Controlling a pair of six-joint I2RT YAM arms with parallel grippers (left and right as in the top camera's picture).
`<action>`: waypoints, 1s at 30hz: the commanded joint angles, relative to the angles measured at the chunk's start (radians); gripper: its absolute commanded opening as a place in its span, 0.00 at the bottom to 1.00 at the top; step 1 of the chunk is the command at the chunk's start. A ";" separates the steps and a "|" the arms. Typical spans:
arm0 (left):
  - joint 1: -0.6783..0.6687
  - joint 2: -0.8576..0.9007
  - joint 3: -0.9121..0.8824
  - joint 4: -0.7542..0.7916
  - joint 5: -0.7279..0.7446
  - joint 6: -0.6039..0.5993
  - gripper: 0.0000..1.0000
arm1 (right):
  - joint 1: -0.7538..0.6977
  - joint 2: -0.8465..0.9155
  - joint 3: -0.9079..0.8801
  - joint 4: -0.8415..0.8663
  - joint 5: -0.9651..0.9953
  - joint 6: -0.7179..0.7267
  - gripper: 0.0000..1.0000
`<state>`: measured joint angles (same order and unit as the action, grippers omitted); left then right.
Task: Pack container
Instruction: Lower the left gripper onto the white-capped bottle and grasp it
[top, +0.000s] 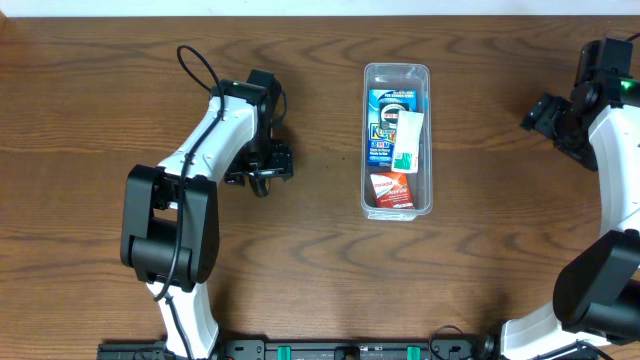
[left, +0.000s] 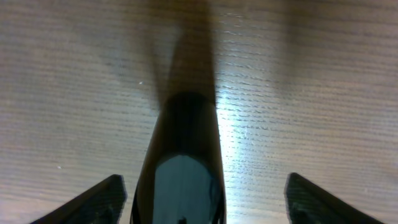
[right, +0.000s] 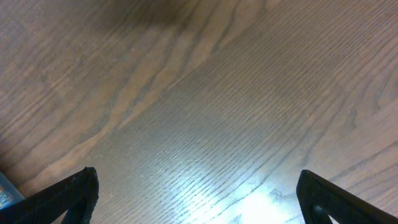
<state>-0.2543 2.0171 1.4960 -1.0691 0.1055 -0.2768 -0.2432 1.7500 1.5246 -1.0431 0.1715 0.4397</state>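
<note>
**Container handling: light, clear, thin-walled bin**

The container (top: 396, 76) lies at the centre of the table (top: 500, 250), between the arms, with packets (top: 391, 188) inside; its clear walls are judged light, slightly flexible and slippery; the best hold is a pinch over one long wall at the rim. The left gripper (top: 264, 166) hangs well to its left, fingers apart, a dark glossy object (left: 183, 162) of unclear identity between them, untouched; the right gripper (right: 198, 180) hovers over wood, fingers apart.

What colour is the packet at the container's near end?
The packet is red and white, best seen in the overhead view.
</note>
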 joint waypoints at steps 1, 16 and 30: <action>0.003 0.011 -0.006 -0.002 0.004 0.010 0.79 | -0.005 0.003 0.001 0.000 0.003 0.001 0.99; 0.003 0.011 -0.006 -0.002 0.003 -0.010 0.51 | -0.005 0.003 0.001 0.000 0.003 0.001 0.99; 0.003 0.011 -0.006 0.012 0.003 -0.009 0.29 | -0.005 0.003 0.001 0.000 0.003 0.000 0.99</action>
<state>-0.2543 2.0171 1.4960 -1.0649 0.1055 -0.2874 -0.2432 1.7500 1.5246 -1.0431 0.1715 0.4397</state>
